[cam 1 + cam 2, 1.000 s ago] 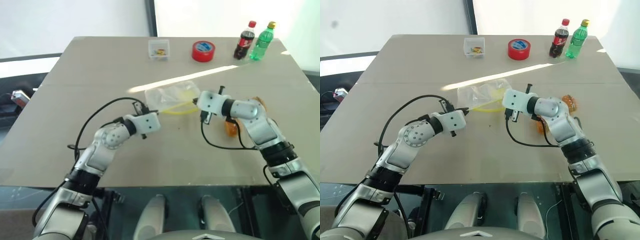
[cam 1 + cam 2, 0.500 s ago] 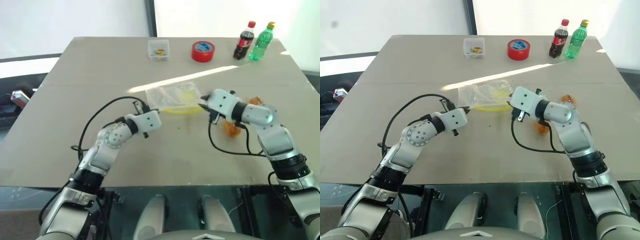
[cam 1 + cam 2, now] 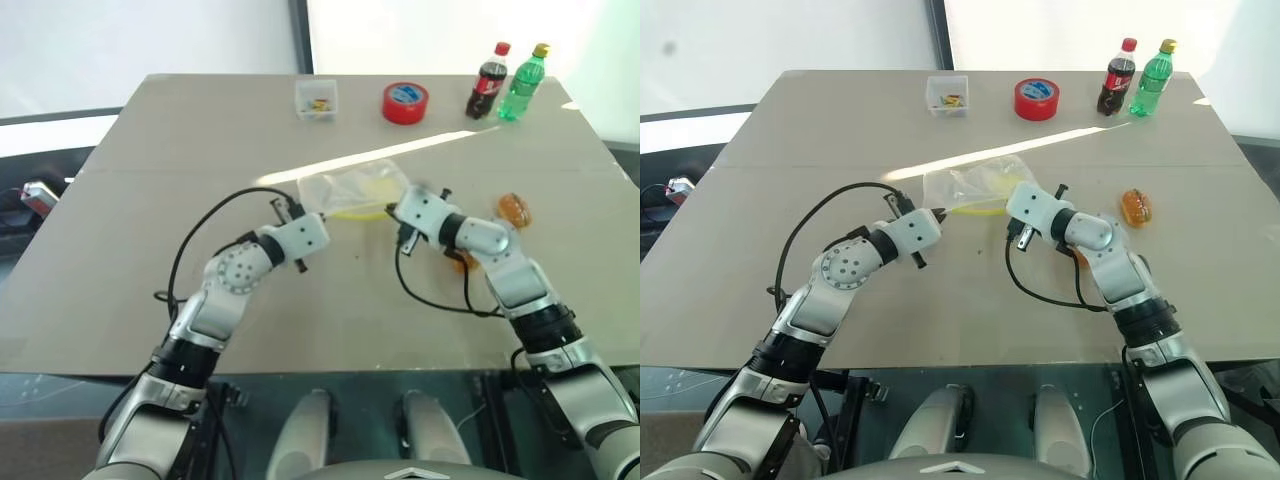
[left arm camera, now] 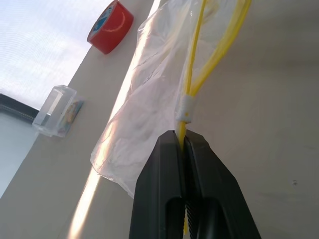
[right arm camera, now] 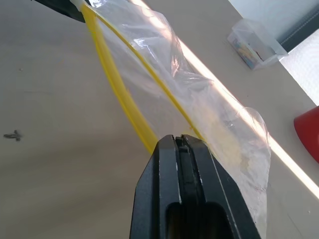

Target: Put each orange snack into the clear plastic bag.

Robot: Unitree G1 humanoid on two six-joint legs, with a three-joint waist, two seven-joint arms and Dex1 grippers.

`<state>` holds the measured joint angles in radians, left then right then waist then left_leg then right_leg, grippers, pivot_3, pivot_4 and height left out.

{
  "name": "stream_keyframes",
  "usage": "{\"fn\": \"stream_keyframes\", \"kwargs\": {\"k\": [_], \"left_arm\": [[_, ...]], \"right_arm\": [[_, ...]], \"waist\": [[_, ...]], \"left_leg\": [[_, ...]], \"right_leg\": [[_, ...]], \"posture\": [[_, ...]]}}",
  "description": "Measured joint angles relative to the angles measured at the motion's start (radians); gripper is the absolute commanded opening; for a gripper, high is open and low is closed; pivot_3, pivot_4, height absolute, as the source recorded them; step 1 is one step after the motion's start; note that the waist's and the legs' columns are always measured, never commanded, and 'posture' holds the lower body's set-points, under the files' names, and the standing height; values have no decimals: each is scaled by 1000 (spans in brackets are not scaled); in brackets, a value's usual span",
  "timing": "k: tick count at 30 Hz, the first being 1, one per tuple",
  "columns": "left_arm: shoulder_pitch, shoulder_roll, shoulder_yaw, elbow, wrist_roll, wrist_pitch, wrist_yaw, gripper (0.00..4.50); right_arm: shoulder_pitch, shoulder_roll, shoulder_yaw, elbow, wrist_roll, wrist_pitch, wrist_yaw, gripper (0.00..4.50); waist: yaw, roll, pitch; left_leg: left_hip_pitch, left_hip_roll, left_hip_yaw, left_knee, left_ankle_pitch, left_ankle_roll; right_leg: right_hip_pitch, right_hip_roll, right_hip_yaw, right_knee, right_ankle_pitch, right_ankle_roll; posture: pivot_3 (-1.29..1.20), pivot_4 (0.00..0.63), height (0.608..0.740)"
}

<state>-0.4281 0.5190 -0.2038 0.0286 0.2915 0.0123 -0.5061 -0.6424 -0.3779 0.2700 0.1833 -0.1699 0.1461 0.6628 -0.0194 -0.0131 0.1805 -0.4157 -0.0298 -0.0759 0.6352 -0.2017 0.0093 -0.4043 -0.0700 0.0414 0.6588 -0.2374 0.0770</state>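
- I see the clear plastic bag [image 3: 975, 187] near the middle of the grey table [image 3: 790, 160], between my two grippers, with its yellow strip [image 5: 119, 97] along the edge nearest me.
- In the right wrist view the strip splits into two yellow lines that bow apart, so the mouth looks partly open; how wide, I cannot judge.
- My left gripper [image 4: 182, 141] has its fingers pressed together on the strip's end, just past a small pale slider tab [image 4: 184, 107].
- My right gripper [image 5: 180, 144] is also pinched together at the strip's other end; its fingertips are at the bag's mouth between the two yellow lines, not clamped on the strip.
- Through the crinkled film there is a yellowish patch; I cannot tell whether it is something in the bag or just the strip and glare.
- One orange snack [image 3: 1135, 206] lies in plain sight on the table to the right of the bag, well clear of it and outside it.
- The other orange snack [image 3: 462, 262] shows as a sliver of orange behind my right forearm, mostly hidden, also outside the bag.
- Along the far edge stand a small clear box [image 3: 947, 93] with some small coloured bits inside, too small to make out, then a red tape roll [image 3: 1037, 98], a dark cola bottle [image 3: 1116, 77] and a green bottle [image 3: 1149, 78] upright side by side.
- A bright streak of light crosses the table behind the bag and washes out part of the film.
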Motion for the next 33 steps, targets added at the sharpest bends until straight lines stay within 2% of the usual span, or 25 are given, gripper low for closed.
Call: {"fn": "stream_keyframes", "kwargs": {"k": [8, 11, 12, 13, 17, 18, 20, 28, 31, 33], "left_arm": [[9, -14, -2, -54, -11, 20, -21, 0], [9, -36, -4, -60, -10, 28, -21, 0], [9, -40, -4, -60, -10, 29, -21, 0], [9, -41, -4, -60, -9, 30, -20, 0], [8, -50, -4, -60, 2, 60, -11, 0], [7, -52, -4, -60, 2, 67, -10, 0], [7, -58, -4, -60, 3, 79, -9, 0], [3, -96, -4, -66, 24, 151, 15, 0], [-3, -117, -4, -68, 29, 181, 34, 0], [-6, -121, -3, -73, 35, 201, 43, 0]], "right_arm": [[-91, 27, 12, 168, -51, -115, -57, 53], [-120, 39, 37, 229, -89, -180, -86, 859], [-123, 44, 39, 239, -96, -188, -95, 1256], [-125, 46, 41, 247, -100, -196, -102, 1909], [-187, 27, 106, 335, -218, -306, -180, 3364], [-194, 22, 117, 345, -241, -325, -194, 3973], [-204, 12, 148, 364, -294, -373, -228, 4436], [-202, -10, 194, 379, -417, -437, -308, 4436], [-156, -9, 166, 306, -382, -407, -288, 4436], [-86, -10, 109, 188, -298, -334, -228, 4436]], "waist": [[-1, 0, 0], [-3, 0, 0], [-4, 0, 0], [-4, 0, 0], [-14, 0, 0], [-16, 0, 0], [-20, 0, 0], [-22, 0, 0], [-21, 0, 0], [-19, 0, 0]], "left_leg": [[0, 0, 0, 0, 0, 0], [0, 0, 0, 0, 0, 0], [0, 0, 0, 0, 0, 0], [0, 0, 0, 0, 0, 0], [0, 0, 0, 0, 0, 0], [0, 0, 0, 0, 0, 0], [0, 0, 0, 0, 0, 0], [0, 0, 0, 0, 0, 0], [0, 0, -2, 0, 0, 0], [0, 0, -2, 0, 0, 0]], "right_leg": [[0, 0, 0, 0, 0, 0], [0, 0, 0, 0, 0, 0], [0, 0, 0, 0, 0, 0], [0, 0, 0, 0, 0, 0], [0, 0, 0, 0, 0, 0], [0, 0, 0, 0, 0, 0], [0, 0, 0, 0, 0, 0], [0, 0, 1, 0, 0, 0], [0, 0, 1, 0, 0, 0], [0, 0, 1, 0, 0, 0]], "posture": [[0, 150, 740], [0, 150, 740], [0, 150, 740], [0, 150, 740], [0, 150, 740], [0, 150, 740], [0, 150, 740], [0, 150, 740], [0, 150, 740], [0, 150, 740]]}}
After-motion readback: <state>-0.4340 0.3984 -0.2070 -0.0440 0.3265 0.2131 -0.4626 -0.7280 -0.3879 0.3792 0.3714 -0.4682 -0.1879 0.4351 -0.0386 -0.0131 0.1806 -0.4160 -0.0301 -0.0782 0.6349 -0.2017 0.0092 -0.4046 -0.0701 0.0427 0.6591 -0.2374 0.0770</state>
